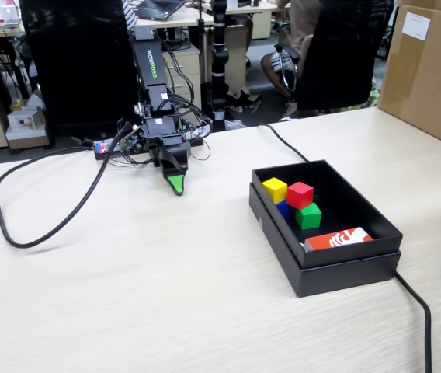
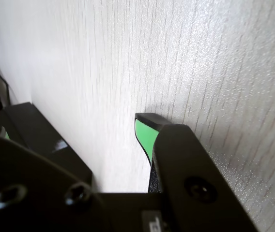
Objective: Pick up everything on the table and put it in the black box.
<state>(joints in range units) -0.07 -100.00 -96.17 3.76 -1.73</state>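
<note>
The black box (image 1: 337, 273) sits on the table (image 1: 166, 287) at the right of the fixed view. Inside it lie a yellow cube (image 1: 274, 189), a red cube (image 1: 300, 194) and a green cube (image 1: 308, 215). A blue cube (image 1: 284, 210) shows partly between them. My gripper (image 1: 175, 186) points down at the table left of the box, well apart from it. In the wrist view the gripper (image 2: 74, 128) is open. Its green pad (image 2: 145, 137) has bare table beside it and nothing between the jaws. The box's corner (image 2: 40, 130) shows at the left there.
A red-and-white packet (image 1: 338, 238) lies in the box's near end. A thick black cable (image 1: 50, 225) loops across the table's left side, and another stretch (image 1: 416, 307) runs off the front right. A brown carton (image 1: 430, 70) stands at the back right.
</note>
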